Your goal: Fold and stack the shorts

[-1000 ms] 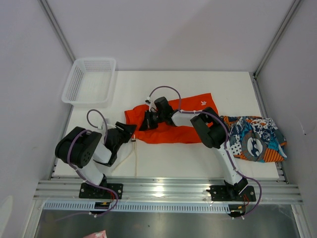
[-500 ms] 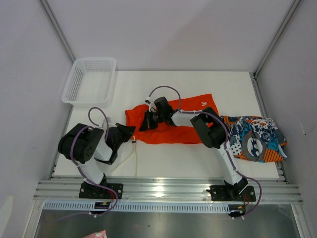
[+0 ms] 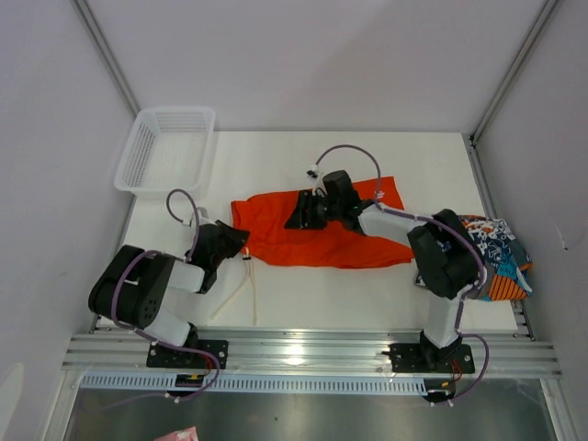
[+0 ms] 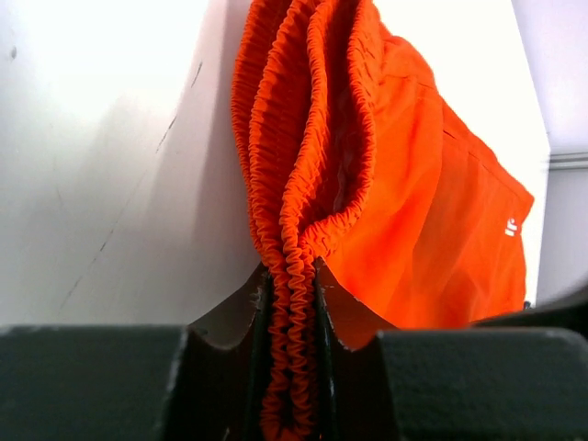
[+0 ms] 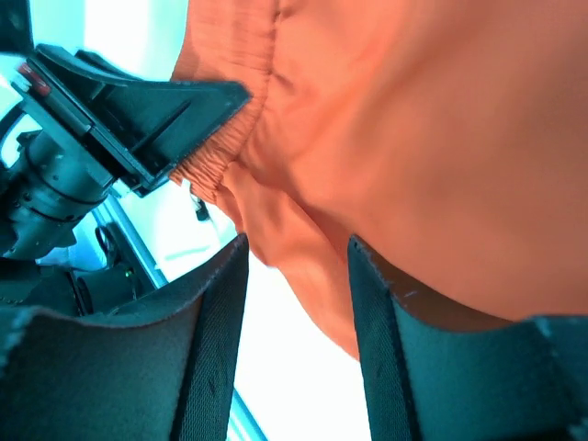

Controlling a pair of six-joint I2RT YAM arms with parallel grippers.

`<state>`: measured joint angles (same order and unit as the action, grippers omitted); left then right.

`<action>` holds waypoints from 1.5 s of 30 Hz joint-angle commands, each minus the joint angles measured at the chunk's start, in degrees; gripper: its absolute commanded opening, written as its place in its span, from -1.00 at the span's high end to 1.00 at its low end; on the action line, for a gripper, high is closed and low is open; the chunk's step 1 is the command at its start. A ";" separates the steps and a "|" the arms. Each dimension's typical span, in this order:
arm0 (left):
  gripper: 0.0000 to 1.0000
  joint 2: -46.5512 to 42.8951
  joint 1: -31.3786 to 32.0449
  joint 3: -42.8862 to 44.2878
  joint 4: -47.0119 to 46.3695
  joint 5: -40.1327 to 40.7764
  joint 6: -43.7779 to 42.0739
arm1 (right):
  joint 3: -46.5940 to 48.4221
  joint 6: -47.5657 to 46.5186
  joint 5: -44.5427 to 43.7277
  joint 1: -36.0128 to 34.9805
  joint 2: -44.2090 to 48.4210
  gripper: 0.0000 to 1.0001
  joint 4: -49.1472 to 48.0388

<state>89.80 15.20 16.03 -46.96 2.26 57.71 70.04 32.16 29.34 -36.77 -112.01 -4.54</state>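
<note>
View from above: orange shorts (image 3: 322,241) lie spread mid-tabletop (image 3: 322,299); printed shorts (image 3: 505,257) are bunched at the right edge, partly behind the right arm. Left wrist view: left tool (image 4: 291,276) is clamped tight on the gathered orange waistband. Right wrist view: right tool (image 5: 296,266) stands parted, gripping nothing, with orange cloth close beyond.

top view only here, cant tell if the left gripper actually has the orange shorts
observer: yes, the left gripper is shut on the orange shorts at the waistband.
operator: one layer or more
observer: more, several gathered elastic folds are pinched together.
operator: right gripper gripping too
observer: no, the right gripper is open, with orange cloth beyond its fingers and none pinched.
</note>
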 commanded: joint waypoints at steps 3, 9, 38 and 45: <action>1.00 -9.79 -0.61 4.78 15.91 1.69 -6.20 | -14.52 0.26 -11.31 3.90 15.13 -0.01 -6.08; 1.00 -15.96 -2.97 7.69 29.02 3.28 -10.24 | -20.48 -0.33 -9.83 9.18 18.23 -0.02 -7.87; 1.00 -28.01 -1.07 22.37 53.02 13.37 -29.32 | -13.71 3.52 -14.57 -8.92 -0.31 0.82 -11.20; 1.00 -29.50 5.71 24.30 52.93 17.16 -31.17 | -9.14 7.39 -14.93 -11.65 -4.80 0.88 -10.58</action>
<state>62.00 18.59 36.75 6.35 16.16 29.28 59.07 37.95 16.75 -47.81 -113.67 -17.08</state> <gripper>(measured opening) 0.221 0.063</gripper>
